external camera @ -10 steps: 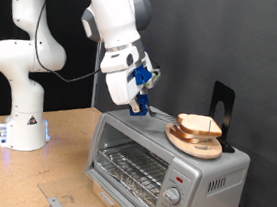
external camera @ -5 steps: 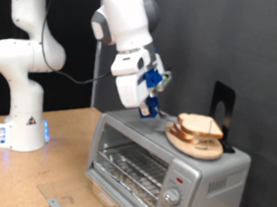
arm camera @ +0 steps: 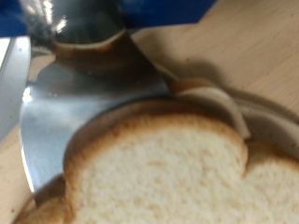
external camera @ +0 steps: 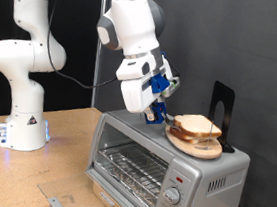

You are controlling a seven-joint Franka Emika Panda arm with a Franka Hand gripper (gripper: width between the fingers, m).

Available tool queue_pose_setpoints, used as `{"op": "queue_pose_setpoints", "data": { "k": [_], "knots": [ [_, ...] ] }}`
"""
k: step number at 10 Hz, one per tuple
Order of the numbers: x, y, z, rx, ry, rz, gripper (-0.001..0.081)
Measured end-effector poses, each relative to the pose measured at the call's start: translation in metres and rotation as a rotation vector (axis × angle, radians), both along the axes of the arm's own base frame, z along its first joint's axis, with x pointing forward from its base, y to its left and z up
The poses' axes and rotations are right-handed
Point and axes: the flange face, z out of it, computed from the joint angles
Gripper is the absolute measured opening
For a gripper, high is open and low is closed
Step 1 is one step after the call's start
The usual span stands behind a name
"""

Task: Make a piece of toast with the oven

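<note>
Room: black curtain behind, brown wood table (external camera: 69, 141) below.
Oven (external camera: 162, 162): silver box on the table; its glass door hangs open, the wire rack shows inside, and round knobs sit at its front end, toward the exterior view's right.
Plate (external camera: 189, 144): round wood plate on the oven's top, right beside the jaws.
Toast (external camera: 198, 124): top slice of a small pile on the plate. It lies flat, pale face up, brown crust all round. Squarish, so no clear long side.
Black stand (external camera: 221, 108): upright, just behind the pile.
Gripper (external camera: 158, 112): over the oven's top, tilted down, tips just beside the pile, on the exterior view's left of it.
Jaws: cannot tell if wide or narrow; a metal spatula shows between them.
Exterior view only: arm, oven, whole pile, stand.
Wrist view only: very close, blurry look at the toast (arm camera: 154, 173), with the plate's rim past it and shiny spatula blade (arm camera: 70, 103) beside it.
</note>
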Motion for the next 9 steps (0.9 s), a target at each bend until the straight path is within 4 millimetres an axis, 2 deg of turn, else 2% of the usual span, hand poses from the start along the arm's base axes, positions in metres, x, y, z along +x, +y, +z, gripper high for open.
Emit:
{"op": "queue_pose_setpoints", "data": {
  "k": [3,9],
  "knots": [
    [0.0074,0.0029,0.0005,0.003,-0.006,0.017,0.0469],
    [0.0038,0.0012,0.0037,0.067,-0.023,0.049,0.0469]
  ]
}}
